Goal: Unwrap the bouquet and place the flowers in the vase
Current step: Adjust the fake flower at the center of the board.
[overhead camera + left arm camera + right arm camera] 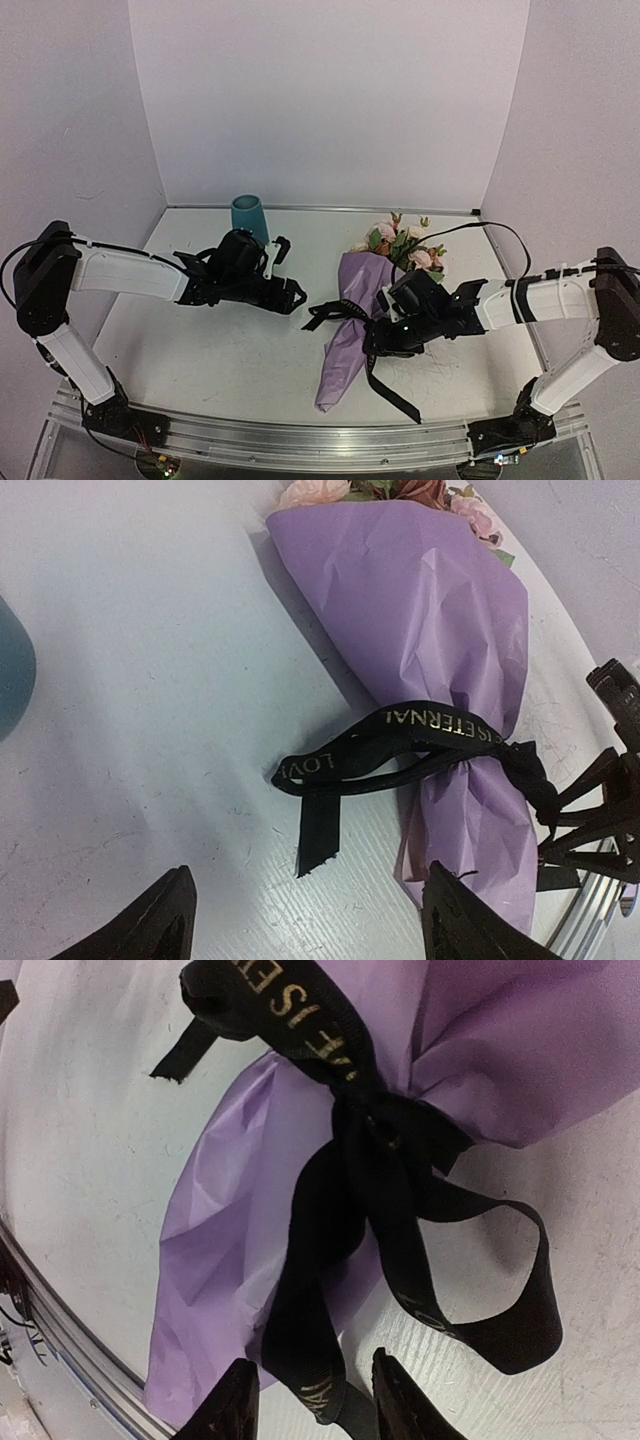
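Lilac paper still tied: bouquet [350,320] lies on surface [200,350], ribbon [340,1210] knotted, nothing unwrapped. Right hand [312,1358] straddles ribbon tail, grip unclear; left hand [310,870] spread, empty. Vase [249,215] at back — no flowers [405,245] in it.

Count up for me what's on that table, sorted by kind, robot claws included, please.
Wrapped bouquet: 1
Teal vase: 1
Black ribbon: 1
Claws: 2 (left gripper, right gripper)
Total: 5
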{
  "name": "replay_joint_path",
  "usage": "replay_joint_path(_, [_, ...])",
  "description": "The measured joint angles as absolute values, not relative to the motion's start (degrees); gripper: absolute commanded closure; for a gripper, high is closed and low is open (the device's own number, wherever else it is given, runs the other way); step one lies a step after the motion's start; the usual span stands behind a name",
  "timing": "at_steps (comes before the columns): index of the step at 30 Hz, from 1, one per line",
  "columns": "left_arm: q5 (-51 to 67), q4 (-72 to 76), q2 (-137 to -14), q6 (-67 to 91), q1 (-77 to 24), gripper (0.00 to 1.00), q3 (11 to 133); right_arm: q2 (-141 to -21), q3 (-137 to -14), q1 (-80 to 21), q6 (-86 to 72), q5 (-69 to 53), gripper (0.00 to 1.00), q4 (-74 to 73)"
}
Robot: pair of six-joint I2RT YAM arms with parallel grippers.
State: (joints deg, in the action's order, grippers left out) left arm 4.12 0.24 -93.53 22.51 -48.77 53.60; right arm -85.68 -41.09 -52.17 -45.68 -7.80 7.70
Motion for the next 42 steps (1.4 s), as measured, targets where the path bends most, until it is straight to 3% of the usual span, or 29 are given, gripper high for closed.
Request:
replay_joint_path(10, [3.3,-1.6,-92.8,19.4,-48.8,0.17,53.9,-84.8,-41.2,-52.2,-46.7,-5.1,1.00,6.8])
replay_joint_path(23, [4.4,-2.7,-101.4,11.9,-48.8,0.20,62.1,-82.1,-45.6,-52.2,-46.5,1.4,1.00,-3.0])
replay_joint_path(31, [4.8,-3.1,-108.6,8.5,-48.8,0.27,68.2,-82.1,-46.8,-52.2,-46.1,3.0,1.00,-6.3])
replay_joint_path(42, [4.8,-3.1,-110.0,6.8,-48.8,0.20,69.8,-82.9,-48.8,-52.2,-43.6,3.7,1.00,-7.8])
